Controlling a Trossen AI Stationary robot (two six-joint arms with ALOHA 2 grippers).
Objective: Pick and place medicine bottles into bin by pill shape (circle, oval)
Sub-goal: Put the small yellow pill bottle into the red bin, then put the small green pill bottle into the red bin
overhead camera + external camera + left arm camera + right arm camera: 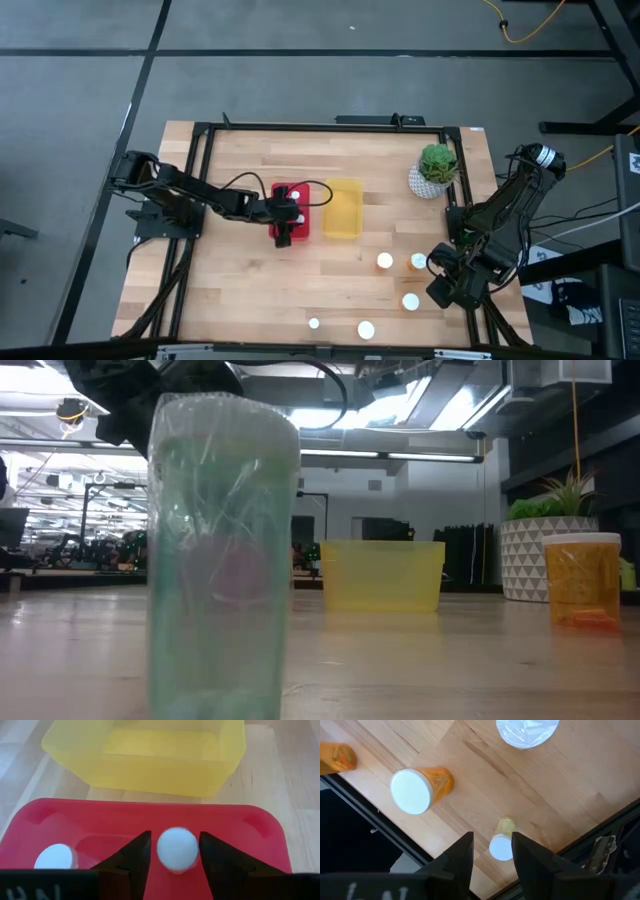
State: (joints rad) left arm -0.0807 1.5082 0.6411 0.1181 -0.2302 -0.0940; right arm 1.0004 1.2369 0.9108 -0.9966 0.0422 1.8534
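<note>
The wooden table [300, 290] carries a red bin [290, 212] with a yellow bin [343, 209] close beside it and a potted plant [436, 168] well beyond the yellow one. The left gripper [174, 854] hangs over the red bin, fingers spread to either side of a white-capped bottle [177, 848], which stands upright between them, cap toward the wrist camera. Whether the pads touch it I cannot tell. A second bottle [55, 856] already sits in the same bin.

Most of the loose bottles [385, 261] lie on the far side of the yellow bin from the red one, nearer the right arm. The right gripper [491, 851] hovers there, fingers apart, a small bottle [501, 842] well below their tips (it seems to lean). A wider orange bottle [419, 789] stands near. Beyond the table, in the low view, is an open, brightly lit hall.
</note>
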